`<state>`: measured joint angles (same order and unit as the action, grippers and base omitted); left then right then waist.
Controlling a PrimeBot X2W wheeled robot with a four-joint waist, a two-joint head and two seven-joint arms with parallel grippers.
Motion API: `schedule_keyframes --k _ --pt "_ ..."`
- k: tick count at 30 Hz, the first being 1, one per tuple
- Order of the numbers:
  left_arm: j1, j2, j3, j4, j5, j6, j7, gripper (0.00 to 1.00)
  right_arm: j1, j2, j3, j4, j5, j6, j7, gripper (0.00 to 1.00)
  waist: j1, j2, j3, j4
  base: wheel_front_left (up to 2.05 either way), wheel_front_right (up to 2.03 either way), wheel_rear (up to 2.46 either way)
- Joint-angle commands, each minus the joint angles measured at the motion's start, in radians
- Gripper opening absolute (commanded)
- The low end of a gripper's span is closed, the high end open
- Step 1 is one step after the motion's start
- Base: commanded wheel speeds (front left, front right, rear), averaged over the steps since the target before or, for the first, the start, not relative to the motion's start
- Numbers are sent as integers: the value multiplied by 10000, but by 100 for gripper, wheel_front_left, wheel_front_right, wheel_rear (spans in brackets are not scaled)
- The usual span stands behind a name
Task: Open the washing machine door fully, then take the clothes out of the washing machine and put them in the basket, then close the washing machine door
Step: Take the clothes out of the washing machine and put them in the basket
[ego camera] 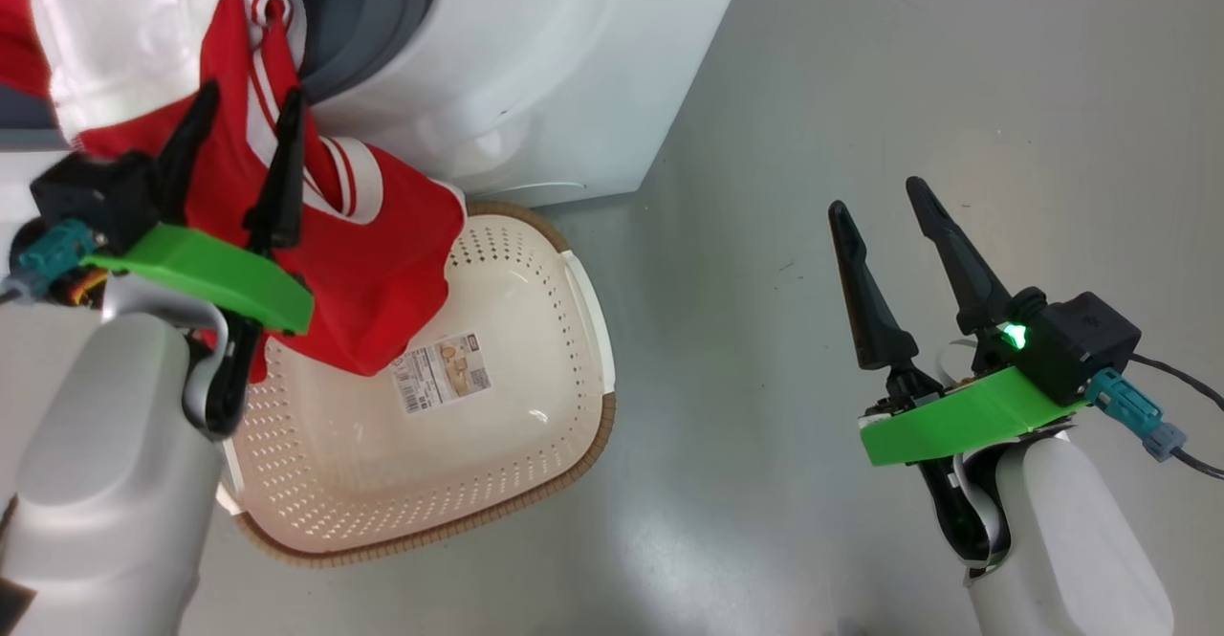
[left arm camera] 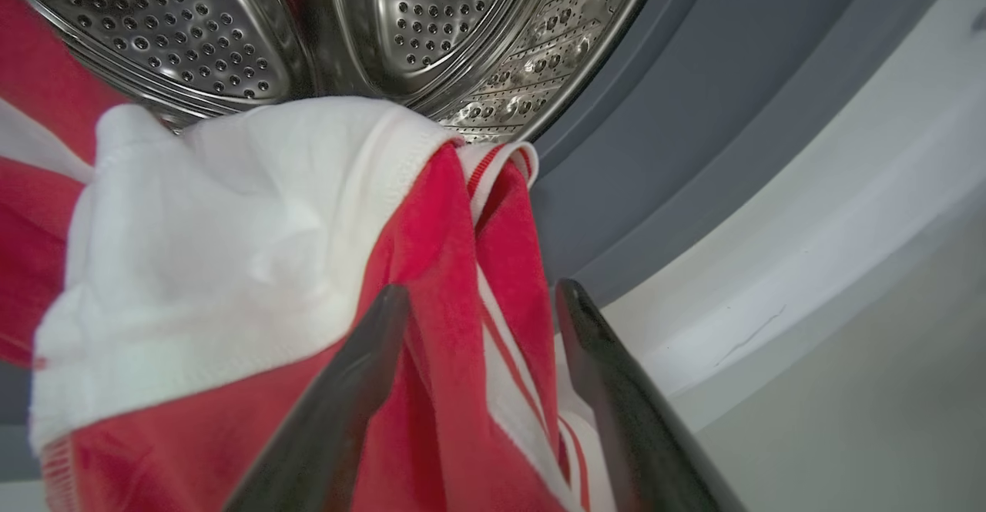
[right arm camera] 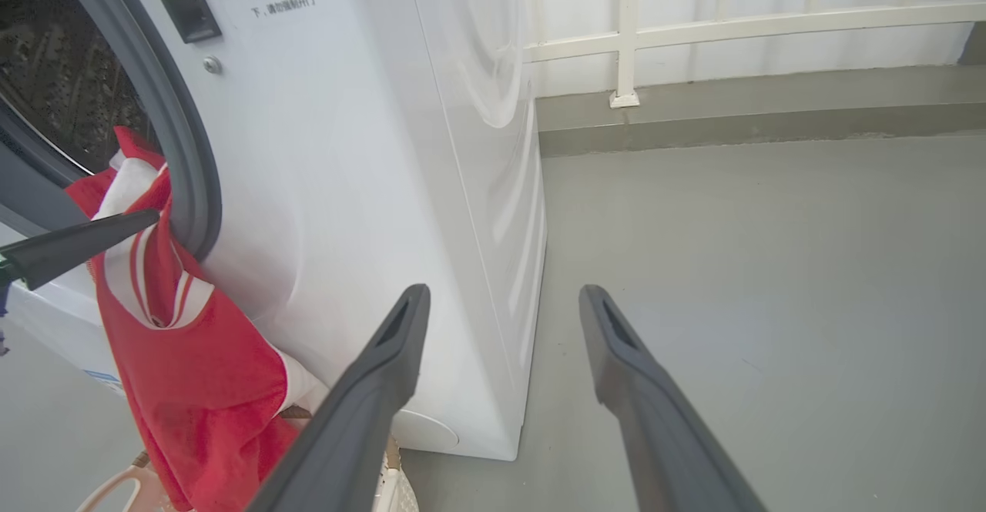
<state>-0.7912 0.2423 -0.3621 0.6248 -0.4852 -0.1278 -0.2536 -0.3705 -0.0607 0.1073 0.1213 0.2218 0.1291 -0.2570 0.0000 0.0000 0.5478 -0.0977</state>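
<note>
Left tool [ego camera: 251,94] is wide open, a fold of red clothes [ego camera: 382,263] between its fingers [ego camera: 282,186], not pinched. Clothes hang from the washer [ego camera: 535,72] mouth over the basket [ego camera: 535,330] on the floor [ego camera: 765,282]. Pinch thick cloth, then pull slowly. Right tool [ego camera: 878,196] is open, empty.

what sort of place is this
Likely a laundry corner, perhaps a balcony or utility room: a washing machine on a bare grey floor, a white railing nearby, a basket in front.
</note>
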Motion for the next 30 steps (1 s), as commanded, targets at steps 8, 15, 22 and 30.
schedule_keyframes --k 8,15,22,30 --pt "-871 474 -67 685 185 -29 -82 100 -70 104 309 -306 158 16 -48 100 0 0 72 -131 0 0 0" --pt "-1242 555 -308 1344 556 -29 -82 96 -51 104 351 -328 224 16 -48 100 0 0 32 -218 0 0 0" --pt "-1234 455 -143 1493 659 -29 -82 7 10 104 291 -340 216 16 -48 100 0 0 -38 -212 0 0 0" --pt "-839 298 130 1173 557 -29 -82 0 53 104 301 -278 131 16 -48 100 0 0 -209 -85 0 0 0"
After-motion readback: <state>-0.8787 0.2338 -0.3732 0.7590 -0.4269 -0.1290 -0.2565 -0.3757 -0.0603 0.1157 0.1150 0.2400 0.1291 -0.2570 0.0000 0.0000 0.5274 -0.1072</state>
